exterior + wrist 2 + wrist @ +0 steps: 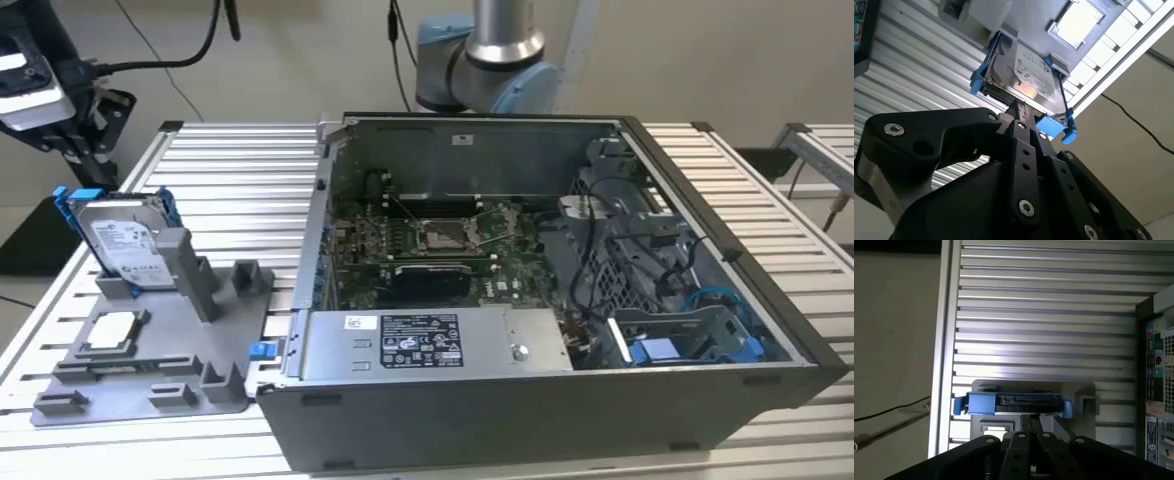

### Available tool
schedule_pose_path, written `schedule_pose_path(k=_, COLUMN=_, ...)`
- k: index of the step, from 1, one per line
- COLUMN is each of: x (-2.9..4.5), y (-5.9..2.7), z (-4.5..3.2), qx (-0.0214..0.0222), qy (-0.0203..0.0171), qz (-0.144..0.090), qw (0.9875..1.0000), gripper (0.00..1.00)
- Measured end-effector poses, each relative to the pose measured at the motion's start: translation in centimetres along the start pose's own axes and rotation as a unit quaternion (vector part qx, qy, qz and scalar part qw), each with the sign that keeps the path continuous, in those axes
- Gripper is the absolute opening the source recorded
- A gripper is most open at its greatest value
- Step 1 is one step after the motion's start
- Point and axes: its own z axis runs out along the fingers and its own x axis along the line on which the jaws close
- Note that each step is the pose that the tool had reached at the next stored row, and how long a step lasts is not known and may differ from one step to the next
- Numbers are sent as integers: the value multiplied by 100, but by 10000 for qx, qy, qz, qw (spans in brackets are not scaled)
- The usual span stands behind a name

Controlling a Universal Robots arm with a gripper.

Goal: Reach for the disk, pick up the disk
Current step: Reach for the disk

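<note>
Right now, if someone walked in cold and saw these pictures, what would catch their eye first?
The open desktop computer case, its motherboard bared, takes the middle of the exterior view. At that view's left the disk stands upright in a grey holder, its bright blue frame vivid against the ribbed metal table. In the second wrist view the black gripper points at the disk's edge, close to it.

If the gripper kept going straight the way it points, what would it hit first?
Most likely the disk, standing upright in its grey holder: in both wrist views the gripper aims at its near edge. The gap between them is unclear.
</note>
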Motion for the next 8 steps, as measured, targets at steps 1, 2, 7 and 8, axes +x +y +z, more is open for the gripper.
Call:
schedule_pose_path(k=1, x=46, y=6, z=1, qx=0, qy=0, qz=0, qw=10000, gripper=0)
schedule_pose_path(k=2, x=91, y=13, z=2, qx=0, qy=0, qz=0, qw=10000, gripper=0)
schedule_pose_path(k=7, x=276, y=55, z=12, qx=0, qy=0, qz=0, qw=10000, gripper=0)
schedule_pose_path(k=8, x=291, y=64, z=15, qx=0, qy=0, qz=0, qw=10000, gripper=0)
